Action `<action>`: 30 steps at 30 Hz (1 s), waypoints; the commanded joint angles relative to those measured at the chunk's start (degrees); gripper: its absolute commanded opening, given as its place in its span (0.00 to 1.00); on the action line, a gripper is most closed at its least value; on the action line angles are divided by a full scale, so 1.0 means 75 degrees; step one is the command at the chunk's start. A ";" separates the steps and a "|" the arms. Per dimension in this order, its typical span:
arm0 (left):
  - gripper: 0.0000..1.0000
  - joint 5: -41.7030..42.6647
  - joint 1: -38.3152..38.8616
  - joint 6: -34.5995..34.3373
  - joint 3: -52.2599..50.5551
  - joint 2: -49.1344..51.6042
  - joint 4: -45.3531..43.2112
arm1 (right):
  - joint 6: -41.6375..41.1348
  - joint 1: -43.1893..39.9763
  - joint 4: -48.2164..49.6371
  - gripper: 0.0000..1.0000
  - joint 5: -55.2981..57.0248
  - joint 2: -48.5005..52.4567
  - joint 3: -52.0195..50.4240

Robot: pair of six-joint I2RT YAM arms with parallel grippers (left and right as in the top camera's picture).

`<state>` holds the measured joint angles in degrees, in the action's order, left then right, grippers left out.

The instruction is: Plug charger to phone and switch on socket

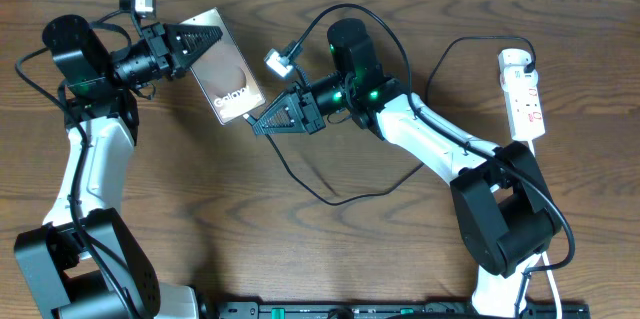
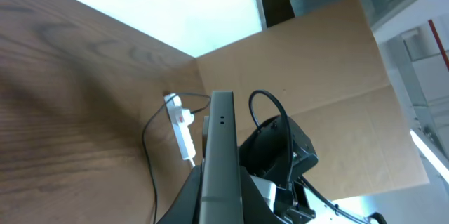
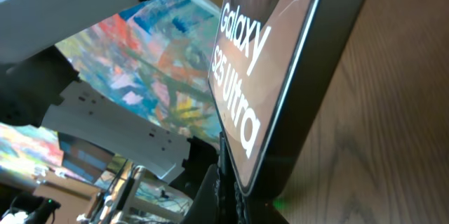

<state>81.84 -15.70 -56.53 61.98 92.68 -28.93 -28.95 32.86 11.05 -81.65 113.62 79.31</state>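
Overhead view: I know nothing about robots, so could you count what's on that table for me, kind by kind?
robot arms: 2 (left arm, right arm)
phone: 1
charger cable: 1
power strip: 1
total: 5

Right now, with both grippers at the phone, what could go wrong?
Slip: the left gripper holds the phone by one end; a push from the right gripper could twist it loose.
Miss: the right wrist view shows no port, so the charger may scrape the edge.
Snag: its cable loops loosely across the table.
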 commanded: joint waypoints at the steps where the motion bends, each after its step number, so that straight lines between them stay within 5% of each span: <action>1: 0.07 -0.0227 0.0090 -0.0140 0.0143 -0.0128 -0.0041 | -0.0172 -0.0041 0.0090 0.01 0.0501 -0.0009 0.0096; 30: 0.07 -0.0420 0.0335 -0.0271 0.0143 -0.0128 -0.0501 | -0.0504 -0.0382 0.0280 0.01 0.0659 -0.0009 0.0096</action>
<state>74.41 -13.91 -58.08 61.98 92.68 -32.38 -32.10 31.53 12.51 -78.54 113.62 79.31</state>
